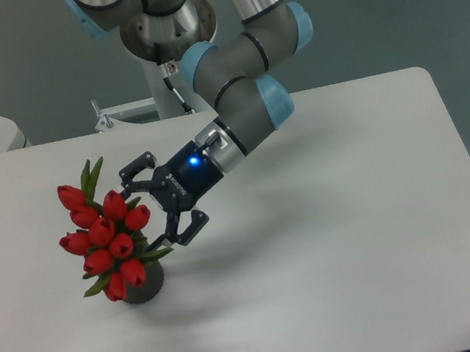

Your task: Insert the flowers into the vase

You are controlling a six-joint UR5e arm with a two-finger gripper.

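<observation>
Red tulips (103, 240) stand in the dark vase (144, 287) — task looks done — my claw (159, 201) spread, empty beside them.

Legible text: one item only. Small white lettering runs along the black body of the two-finger gripper (156, 202), just beside the blue indicator light (193, 159), at about 8 o'clock from it. It is probably a maker's name, but the letters are too small to read with certainty. No other labels, numbers or signs can be read.
</observation>
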